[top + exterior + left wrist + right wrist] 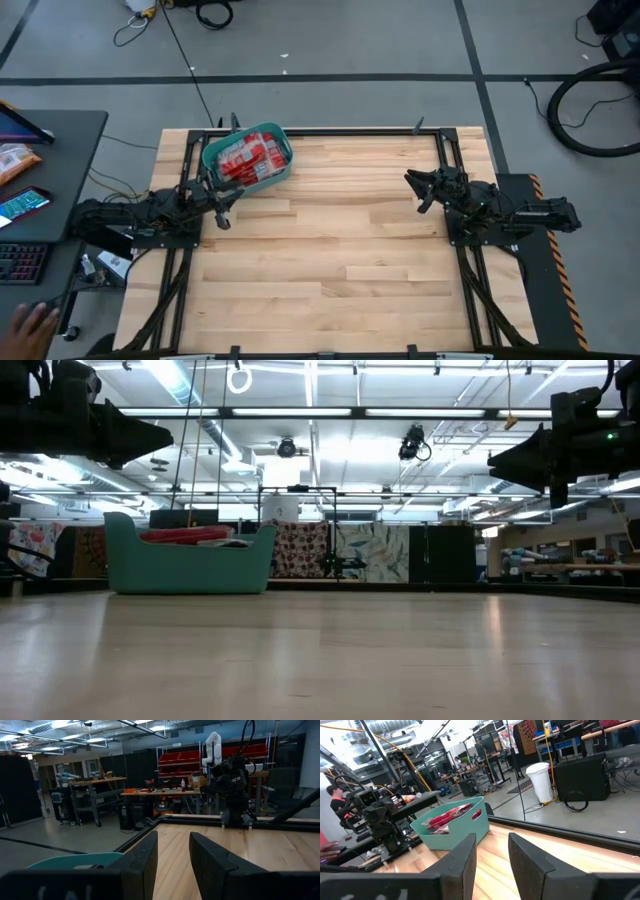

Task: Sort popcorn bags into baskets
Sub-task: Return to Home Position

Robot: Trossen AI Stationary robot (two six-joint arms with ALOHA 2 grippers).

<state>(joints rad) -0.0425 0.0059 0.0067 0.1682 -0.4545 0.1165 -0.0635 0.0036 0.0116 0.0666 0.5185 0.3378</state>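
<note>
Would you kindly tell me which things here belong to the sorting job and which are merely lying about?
Job: popcorn bags in the tub; left gripper and right gripper, both open.
Lying about: snack packet and keyboard on the side desk; cable on the floor.

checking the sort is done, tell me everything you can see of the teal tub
The tub is teal, smooth plastic by its look, rounded-rectangular with solid walls and a rim raised at both ends. It stands upright, slightly askew, near the table's far-left corner, holding red bags. Nothing else touches it.
</note>
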